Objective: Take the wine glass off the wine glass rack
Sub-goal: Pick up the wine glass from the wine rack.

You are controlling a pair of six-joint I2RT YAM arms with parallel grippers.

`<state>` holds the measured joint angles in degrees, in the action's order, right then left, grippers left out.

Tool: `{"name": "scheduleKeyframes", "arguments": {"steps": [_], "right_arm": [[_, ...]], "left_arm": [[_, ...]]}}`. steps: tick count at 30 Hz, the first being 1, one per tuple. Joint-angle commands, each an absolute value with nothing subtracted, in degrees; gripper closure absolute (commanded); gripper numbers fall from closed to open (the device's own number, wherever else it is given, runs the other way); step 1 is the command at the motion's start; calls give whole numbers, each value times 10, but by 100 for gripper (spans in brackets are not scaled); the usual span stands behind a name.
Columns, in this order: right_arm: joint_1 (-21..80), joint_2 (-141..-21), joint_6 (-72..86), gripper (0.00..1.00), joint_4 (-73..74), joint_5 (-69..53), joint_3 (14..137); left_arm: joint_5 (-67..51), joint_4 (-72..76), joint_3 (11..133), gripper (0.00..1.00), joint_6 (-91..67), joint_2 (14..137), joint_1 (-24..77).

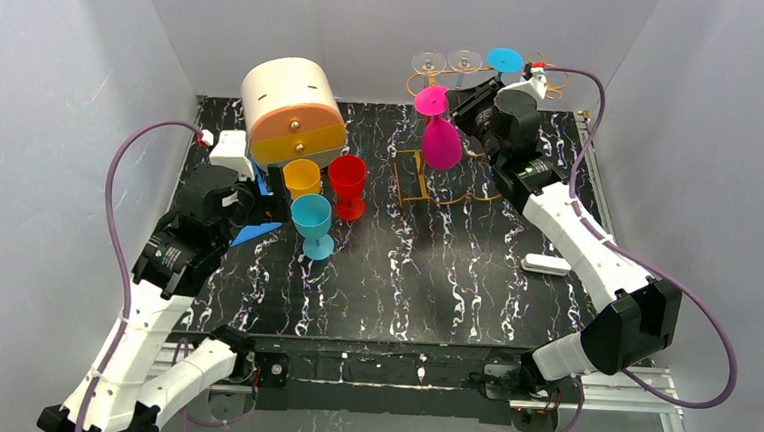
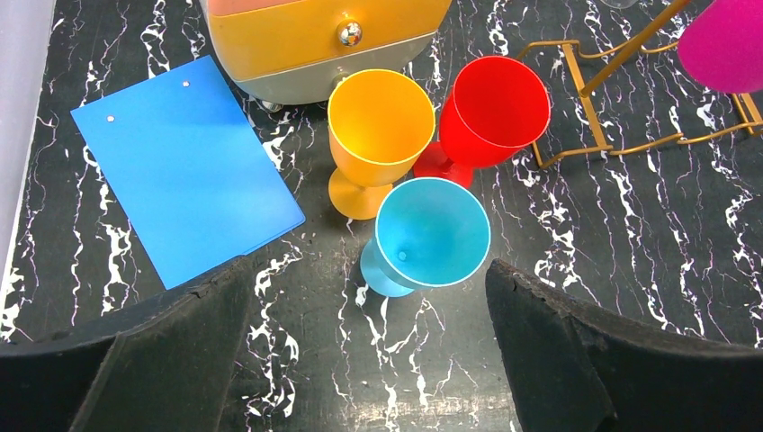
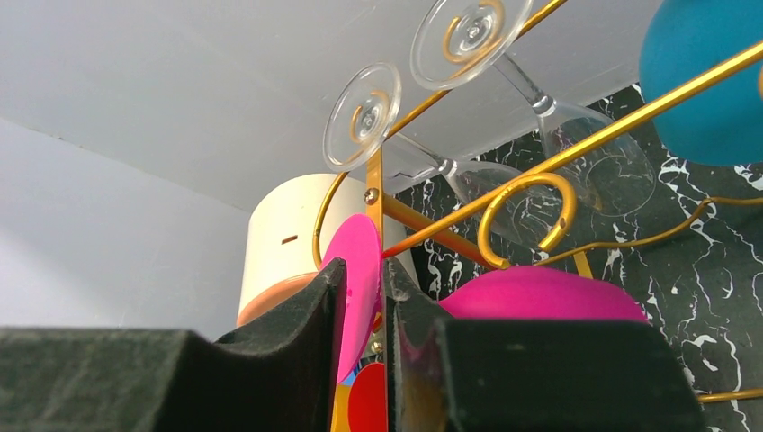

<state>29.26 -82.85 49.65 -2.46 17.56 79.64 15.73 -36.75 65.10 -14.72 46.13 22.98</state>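
Against wall [image 3: 162, 99], wrist view alone shows right end effector [image 3: 363, 274] closing on pink wine glass [image 3: 540, 292].

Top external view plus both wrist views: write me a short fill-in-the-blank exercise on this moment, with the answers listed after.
1. The right pincer is closing on the foot of the ____ wine glass, held upside down by the wine glass rack.
2. The left pincer is ____ and holds nothing.
3. ____ clear glasses hang upside down from the rack.
4. The flat sheet lying near the orange goblet is ____.
Answers: pink; open; two; blue.
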Motion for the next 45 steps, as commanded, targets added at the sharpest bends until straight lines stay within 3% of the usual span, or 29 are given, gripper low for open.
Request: {"name": "scheduleKeyframes", "arguments": {"steps": [1,13,20,33,45], "right_arm": [[288,-810,504,70,-26,169,799],[286,-820,504,78,-24,141,801],[284,-823,507,71,-19,136,802],[282,-814,536,97,-36,135,781],[278,-794,601,99,-68,111,757]], "left_arm": [[168,-374,670,2,-143,461,227],[167,-376,669,2,-140,465,227],[165,-376,668,2,-141,468,227],[165,-374,667,2,-142,468,227],[160,-371,667,2,-143,465,227]]}}
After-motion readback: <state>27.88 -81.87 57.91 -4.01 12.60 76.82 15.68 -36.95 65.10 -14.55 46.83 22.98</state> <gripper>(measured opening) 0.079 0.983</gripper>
